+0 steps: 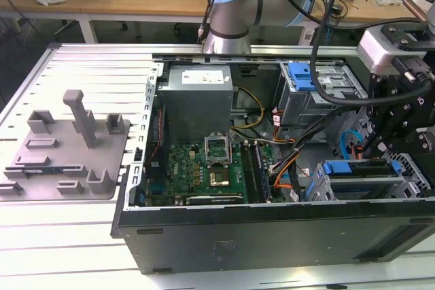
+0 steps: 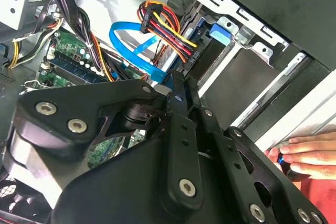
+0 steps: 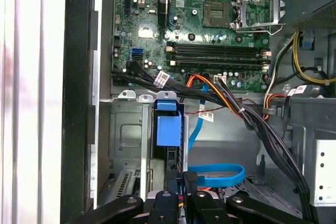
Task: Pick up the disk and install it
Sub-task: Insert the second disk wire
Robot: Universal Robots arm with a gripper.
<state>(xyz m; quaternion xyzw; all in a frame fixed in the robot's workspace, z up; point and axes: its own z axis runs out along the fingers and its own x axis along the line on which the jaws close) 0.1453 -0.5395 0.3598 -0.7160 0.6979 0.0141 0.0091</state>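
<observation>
gripper (image 1: 401, 110) sits low at the exterior view's right end of the open computer case (image 1: 272, 236), black linkage hanging just above the lower drive cage (image 1: 367, 181). in the first wrist view the fingers (image 3: 176, 203) stand close together; a thin dark edge runs between them, and whether they pinch it or rest free cannot be told.

disk (image 1: 360, 168): in the exterior view a blue-framed rectangle lies in the top of that lower cage, directly below the gripper. in the first wrist view a blue carrier tab (image 3: 169, 129) stands upright in the metal bay just ahead of the fingers.

a looped blue data cable (image 3: 218, 174) lies beside the bay; a red, yellow and orange power bundle (image 2: 163, 24) plugs in near it. green motherboard (image 1: 204, 168) with its bare cpu socket fills the case middle; grey power supply (image 1: 197, 96) behind it. upper cage with blue latch (image 1: 302, 76) further back.

grey fixture tray (image 1: 64, 154) with upright posts rests on the slatted table (image 1: 61, 73), well apart at the exterior view's left.

a person's hand (image 2: 310, 153) rests at the table edge in the second wrist view.
</observation>
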